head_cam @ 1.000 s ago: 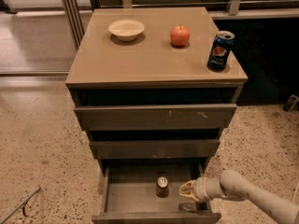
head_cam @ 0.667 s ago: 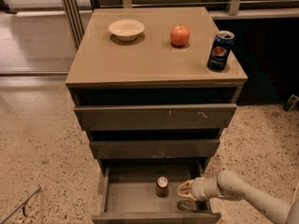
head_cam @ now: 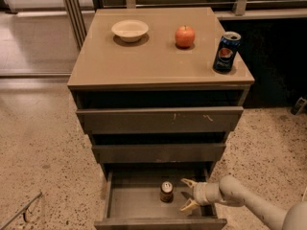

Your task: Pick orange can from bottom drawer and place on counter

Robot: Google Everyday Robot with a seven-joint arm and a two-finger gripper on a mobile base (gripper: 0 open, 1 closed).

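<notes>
The orange can point(head_cam: 166, 191) stands upright in the open bottom drawer point(head_cam: 125, 206), near its middle, silver top showing. My gripper point(head_cam: 188, 194) reaches into the drawer from the right, just to the right of the can. Its two yellowish fingers point(head_cam: 188, 182) are spread open and empty, with a small gap between them and the can. The counter point(head_cam: 144, 56) is the glossy tan top of the cabinet above.
On the counter stand a white bowl point(head_cam: 130, 30) at the back left, a red apple point(head_cam: 185, 36) at the back middle and a dark blue Pepsi can point(head_cam: 226, 52) at the right edge. The two upper drawers point(head_cam: 159, 121) are slightly ajar. Speckled floor surrounds the cabinet.
My gripper has moved a little to the left inside the drawer, closer to the orange can. The can has not moved.
</notes>
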